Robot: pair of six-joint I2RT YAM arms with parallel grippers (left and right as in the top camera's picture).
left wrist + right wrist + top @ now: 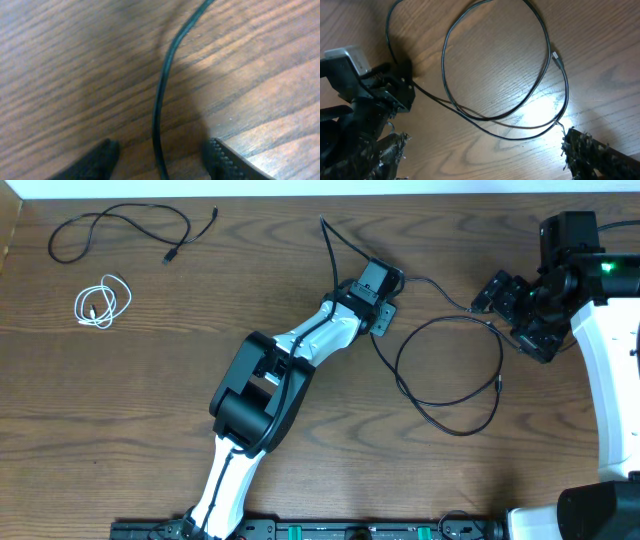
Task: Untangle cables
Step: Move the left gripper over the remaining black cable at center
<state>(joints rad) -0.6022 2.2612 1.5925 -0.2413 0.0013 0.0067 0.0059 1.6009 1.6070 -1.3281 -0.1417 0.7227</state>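
A long black cable [450, 370] lies in a loop right of centre, with one strand running up past my left gripper [388, 283]. In the left wrist view that cable [161, 100] passes between the two fingers of my left gripper [160, 152]. The jaws stand open, with a gap on each side of the cord. My right gripper [488, 297] hovers at the loop's upper right. In its own view it [485, 152] is wide open above the loop [495, 117] and holds nothing. A second black cable [120, 225] and a white coiled cable [102, 303] lie apart at the far left.
The left arm [260, 395] stretches diagonally across the middle of the table. The right arm's white body [610, 350] fills the right edge. The table's far edge [300, 195] runs along the top, and the arm bases sit along the front edge.
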